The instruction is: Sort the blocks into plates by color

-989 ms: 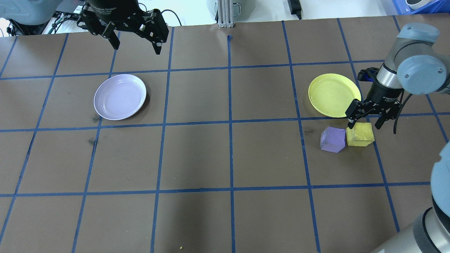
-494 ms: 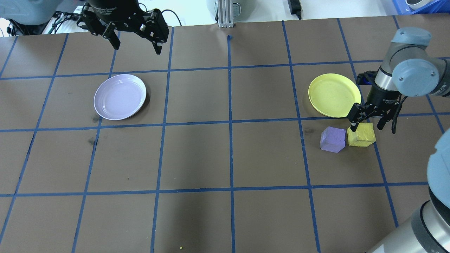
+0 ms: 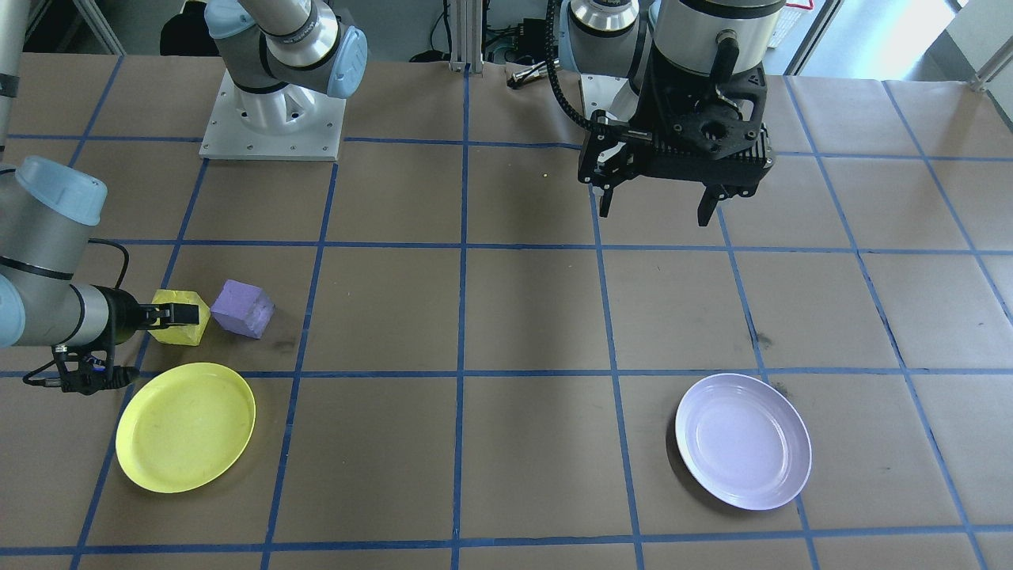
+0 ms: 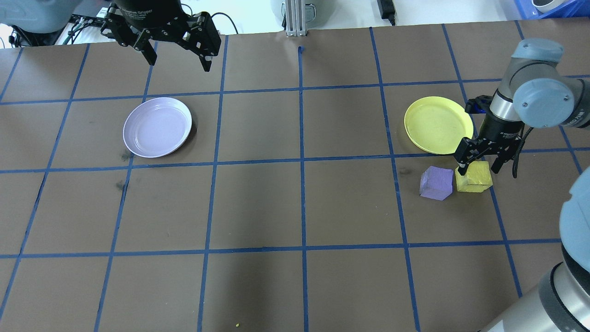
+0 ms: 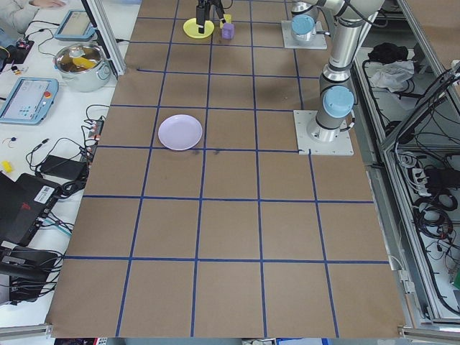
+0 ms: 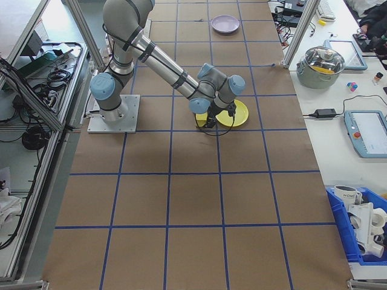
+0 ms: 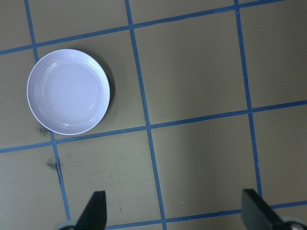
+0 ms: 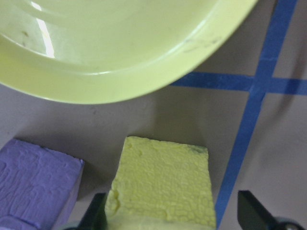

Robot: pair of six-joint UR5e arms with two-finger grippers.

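Brown paper table (image 4: 295, 207) holds a lavender plate (image 4: 157, 127) far left and a yellow plate (image 4: 438, 124) far right. Left gripper (image 4: 177, 57) hangs wide open. Right gripper (image 4: 478, 162) straddles the yellow block (image 4: 474, 179), fingers spread, purple block (image 4: 435, 183) touching beside.

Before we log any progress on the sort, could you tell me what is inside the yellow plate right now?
Nothing: the yellow plate is empty, its whole inside visible. The yellow block sits on the table beside it, between the open fingers of the right gripper.

No legible text (gripper lettering blurred)
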